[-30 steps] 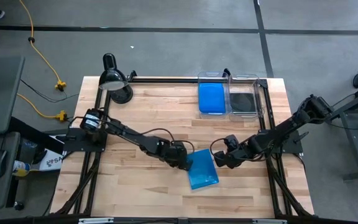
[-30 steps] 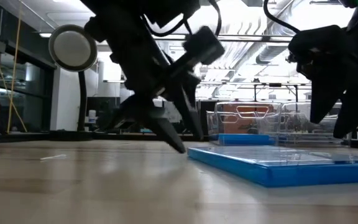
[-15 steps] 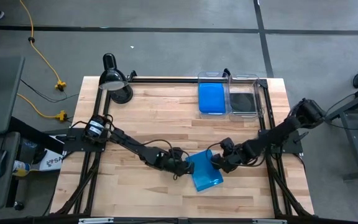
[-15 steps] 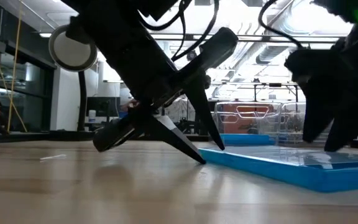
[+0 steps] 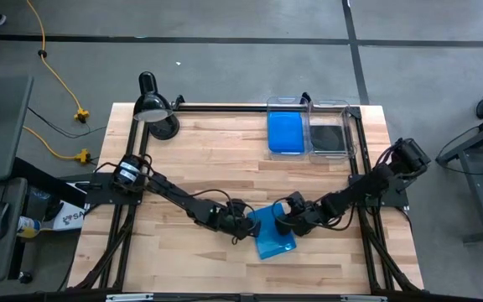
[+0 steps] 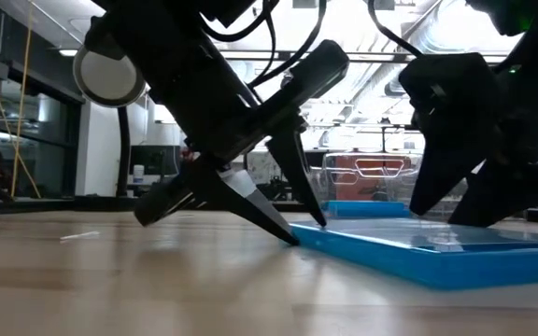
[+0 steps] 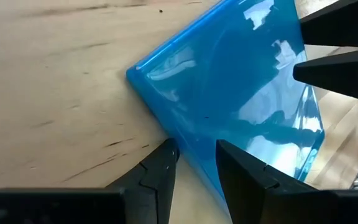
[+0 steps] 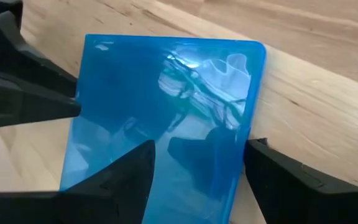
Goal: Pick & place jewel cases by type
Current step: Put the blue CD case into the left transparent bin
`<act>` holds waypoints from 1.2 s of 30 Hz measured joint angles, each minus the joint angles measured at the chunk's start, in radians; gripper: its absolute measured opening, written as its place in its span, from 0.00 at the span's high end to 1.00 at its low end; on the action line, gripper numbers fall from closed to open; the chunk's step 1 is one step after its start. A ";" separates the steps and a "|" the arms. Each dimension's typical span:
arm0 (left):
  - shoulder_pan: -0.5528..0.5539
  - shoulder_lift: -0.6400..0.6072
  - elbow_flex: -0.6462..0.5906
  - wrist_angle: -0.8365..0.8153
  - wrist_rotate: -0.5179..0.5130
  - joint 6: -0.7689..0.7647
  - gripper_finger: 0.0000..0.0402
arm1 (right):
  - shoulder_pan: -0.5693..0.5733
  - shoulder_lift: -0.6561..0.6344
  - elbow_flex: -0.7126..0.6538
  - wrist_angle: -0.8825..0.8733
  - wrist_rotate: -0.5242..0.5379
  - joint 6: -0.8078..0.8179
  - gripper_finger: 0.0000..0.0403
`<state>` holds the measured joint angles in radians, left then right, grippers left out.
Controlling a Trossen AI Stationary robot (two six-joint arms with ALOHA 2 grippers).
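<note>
One bright blue jewel case (image 5: 272,235) lies flat on the wooden table near its front middle. My left gripper (image 7: 194,158) is open at the case's left edge, with one finger on the wood beside that edge and the other over the case's top. My right gripper (image 8: 199,146) is part open and slants down over the case's right side. One of its fingers is above the blue top and the other is beyond the right edge over the wood. I see no touch by the right gripper. Another blue case (image 5: 285,132) and a black case (image 5: 328,137) lie in bins at the far right. My left gripper slants down from the table's left. Its lower fingertip (image 6: 290,240) stands on the wood right against the case's left edge (image 7: 166,134). Whether the upper fingertip (image 6: 321,222) touches the top, I cannot tell. The case lies flat on the table.
Two clear bins (image 5: 288,101) (image 5: 330,103) stand side by side at the far right edge. A black desk lamp (image 5: 153,106) stands at the far left corner. Bare wood lies between the case and the bins.
My left gripper has sunk and rolled, ending at the case's left edge. My right gripper has come down and leftward until it stands over the case. The case has shifted a little on the table.
</note>
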<state>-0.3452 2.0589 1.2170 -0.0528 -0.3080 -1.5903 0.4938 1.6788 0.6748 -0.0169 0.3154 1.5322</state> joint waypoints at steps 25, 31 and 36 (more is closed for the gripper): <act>0.017 0.029 -0.002 0.000 0.024 0.069 0.71 | 0.059 -0.205 -0.004 0.052 0.044 -0.053 0.41; 0.017 0.029 -0.005 0.030 0.005 0.069 0.71 | 0.059 -0.202 -0.004 0.111 0.067 -0.068 0.45; 0.017 0.031 -0.004 0.062 -0.015 0.069 0.71 | 0.059 -0.203 0.000 0.214 0.066 -0.091 0.48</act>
<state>-0.3283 2.0899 1.2134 0.0093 -0.3226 -1.5217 0.5526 1.4757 0.6750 0.1974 0.3814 1.4413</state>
